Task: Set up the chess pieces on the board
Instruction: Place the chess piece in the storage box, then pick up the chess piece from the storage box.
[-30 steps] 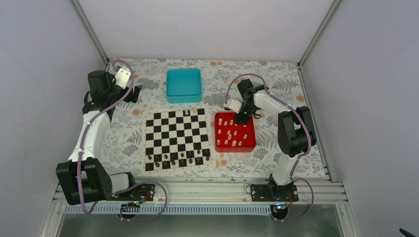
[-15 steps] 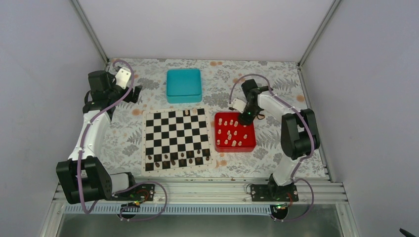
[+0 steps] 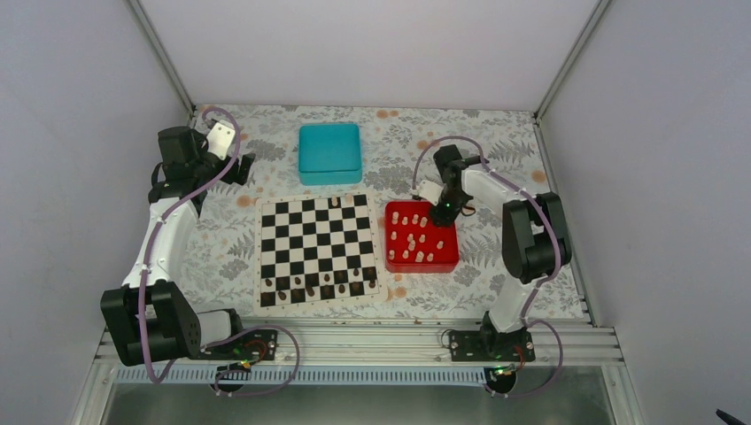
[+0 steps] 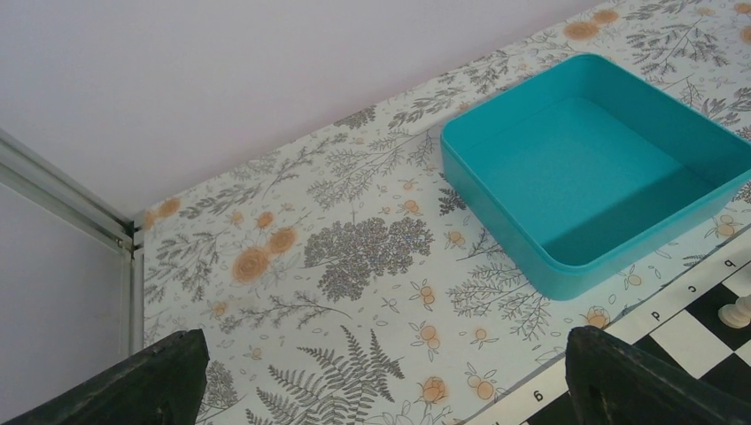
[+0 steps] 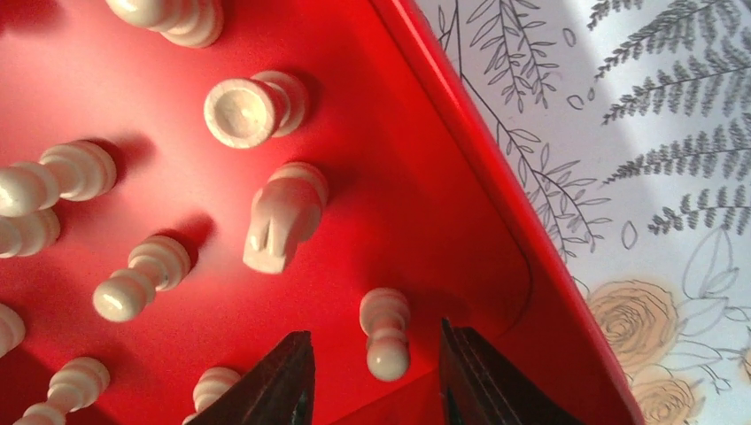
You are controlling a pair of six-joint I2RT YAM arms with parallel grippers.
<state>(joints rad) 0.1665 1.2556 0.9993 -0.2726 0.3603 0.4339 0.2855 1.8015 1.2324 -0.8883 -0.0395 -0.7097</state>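
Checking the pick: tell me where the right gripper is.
In the top view the right gripper hangs over the far right corner of the red tray. Its wrist view shows open jaws straddling a pale pawn near the tray wall.

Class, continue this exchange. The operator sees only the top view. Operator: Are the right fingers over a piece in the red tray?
Observer: Yes. The right fingers stand open either side of a pale pawn near the tray corner, not gripping it.
Operator: Is the teal box lidded?
Observer: No. It is open and empty.
Operator: And the left fingers?
Observer: They are wide open, holding nothing.
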